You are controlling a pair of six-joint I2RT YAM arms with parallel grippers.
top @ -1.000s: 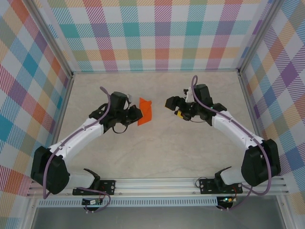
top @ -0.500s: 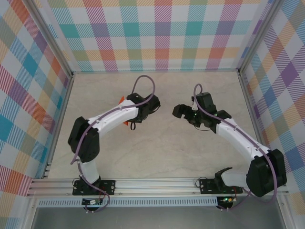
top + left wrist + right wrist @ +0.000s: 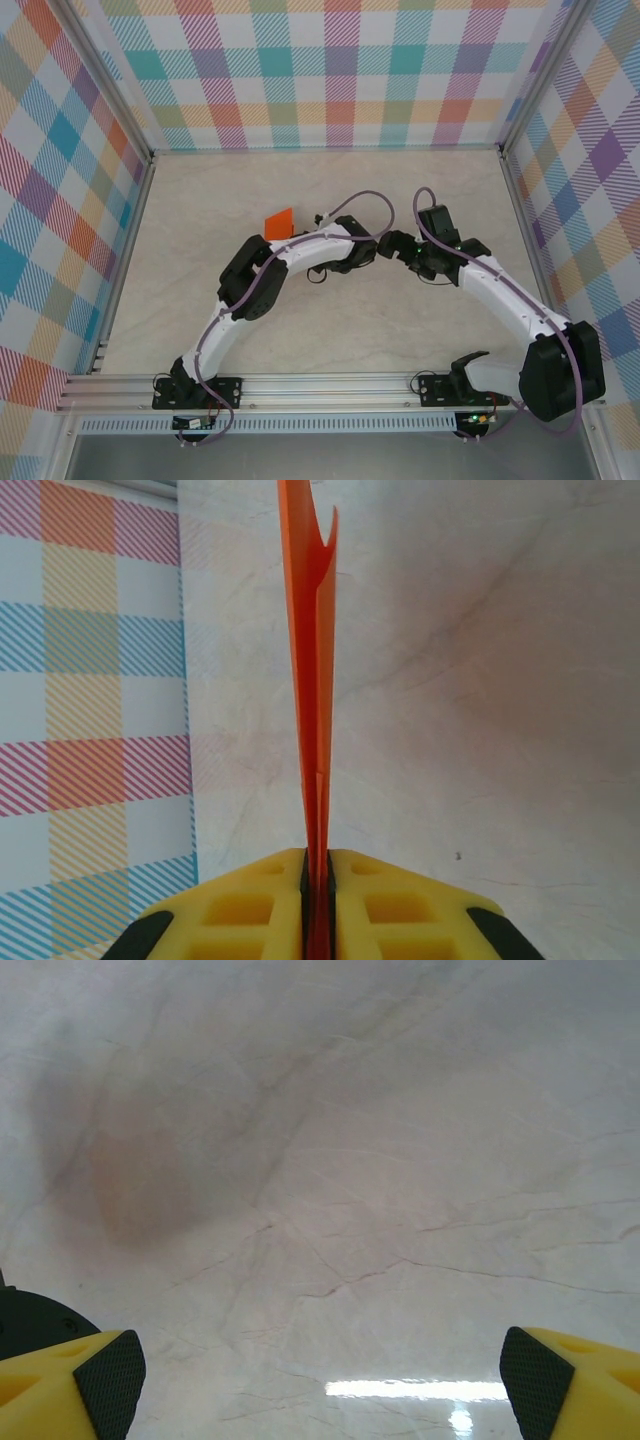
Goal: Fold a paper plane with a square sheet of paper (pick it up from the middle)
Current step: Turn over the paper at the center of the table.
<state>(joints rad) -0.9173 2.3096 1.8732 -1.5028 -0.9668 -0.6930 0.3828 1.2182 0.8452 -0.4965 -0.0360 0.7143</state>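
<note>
Pinching thin creased orange paper plane (image 3: 314,680)

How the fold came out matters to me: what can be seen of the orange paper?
The paper is thin, plain bright orange, folded into at least two layers that part slightly at the far tip. The left hand pinches its near end between yellow fingers, so the wrist view shows it edge-on. From above, an orange corner shows on the far side of the left arm; the rest is hidden.
</note>
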